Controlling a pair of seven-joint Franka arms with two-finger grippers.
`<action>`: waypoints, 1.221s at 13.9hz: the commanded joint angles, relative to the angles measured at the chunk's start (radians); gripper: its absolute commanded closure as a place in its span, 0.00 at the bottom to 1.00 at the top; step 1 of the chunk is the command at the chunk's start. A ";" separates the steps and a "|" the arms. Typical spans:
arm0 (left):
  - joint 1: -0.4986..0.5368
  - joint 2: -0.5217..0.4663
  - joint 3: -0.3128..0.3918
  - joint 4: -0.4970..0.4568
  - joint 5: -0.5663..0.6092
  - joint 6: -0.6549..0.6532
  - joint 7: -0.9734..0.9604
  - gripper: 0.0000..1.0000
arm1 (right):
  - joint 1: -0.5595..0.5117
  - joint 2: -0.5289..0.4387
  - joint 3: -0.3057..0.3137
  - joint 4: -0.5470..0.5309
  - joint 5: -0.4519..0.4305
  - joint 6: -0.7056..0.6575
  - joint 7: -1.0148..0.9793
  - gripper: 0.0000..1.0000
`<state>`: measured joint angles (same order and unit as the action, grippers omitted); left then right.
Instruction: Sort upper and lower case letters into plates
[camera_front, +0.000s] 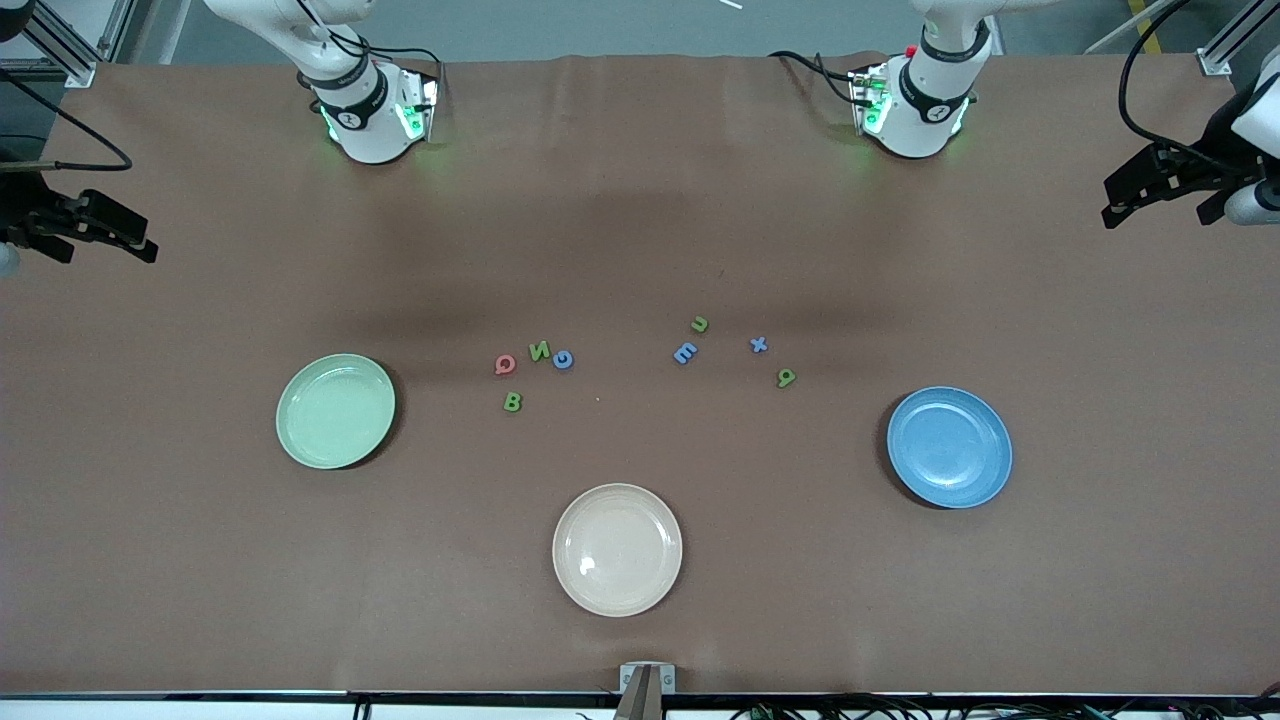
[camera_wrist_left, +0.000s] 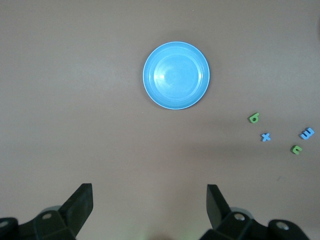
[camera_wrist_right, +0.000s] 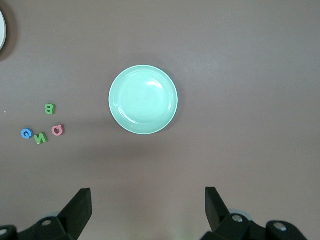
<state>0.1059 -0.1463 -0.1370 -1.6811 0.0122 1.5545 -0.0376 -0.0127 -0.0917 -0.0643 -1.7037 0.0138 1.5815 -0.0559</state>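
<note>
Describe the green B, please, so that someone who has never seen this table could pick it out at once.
Start at the light green plate toward the right arm's end of the table; a cluster of four small letters lies beside it, toward the table's middle. The green B is the one nearest the front camera, sitting alone below the row of red Q, green N and blue G.

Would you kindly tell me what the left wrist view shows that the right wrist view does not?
Only the left wrist view shows the blue plate, with the green q-like letter, blue x, blue m and green u lying on the table beside it, plus the open left gripper.

Only the right wrist view shows the light green plate, the green B, red Q, green N and blue G, an edge of the cream plate, and the open right gripper.

Both share the brown table, an empty plate and four loose letters.
</note>
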 joint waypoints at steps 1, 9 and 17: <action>0.005 0.001 -0.001 0.009 -0.017 -0.002 0.016 0.00 | -0.003 -0.029 0.006 -0.028 -0.012 0.011 0.001 0.00; -0.012 0.095 -0.013 0.029 -0.017 0.006 -0.004 0.00 | -0.004 -0.020 0.004 -0.004 -0.011 -0.021 0.007 0.00; -0.043 0.287 -0.122 -0.090 -0.011 0.283 -0.258 0.00 | -0.016 0.332 0.001 0.163 -0.008 0.008 -0.008 0.00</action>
<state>0.0648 0.1148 -0.2464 -1.7309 0.0073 1.7607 -0.2465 -0.0138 0.0675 -0.0679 -1.6559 0.0137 1.5992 -0.0559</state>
